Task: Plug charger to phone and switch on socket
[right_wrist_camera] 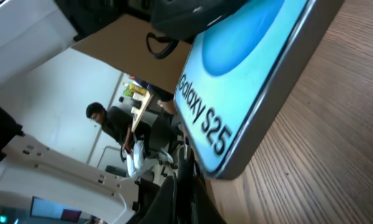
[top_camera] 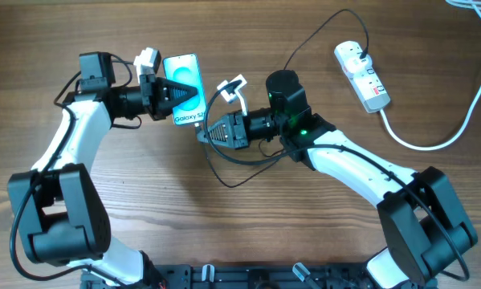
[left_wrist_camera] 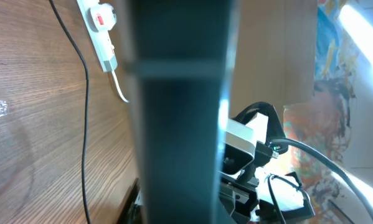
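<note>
The phone [top_camera: 182,71] with its teal-blue screen and "Galaxy S25" band is tilted up off the table at centre left. My left gripper [top_camera: 188,96] is shut on it. In the left wrist view the phone [left_wrist_camera: 180,112] fills the middle as a dark slab. My right gripper [top_camera: 201,134] is shut on the plug end of the black charger [top_camera: 232,181], right at the phone's lower edge. In the right wrist view the fingers [right_wrist_camera: 187,186] hold the plug just below the phone [right_wrist_camera: 248,74]; whether the tip is inside the port is hidden. The white socket [top_camera: 362,76] lies at the far right.
The charger cable runs from the socket in a loop toward the far edge [top_camera: 336,14] and curls under my right arm. A thick white cord [top_camera: 457,132] trails from the socket to the right edge. The socket [left_wrist_camera: 102,31] also shows in the left wrist view.
</note>
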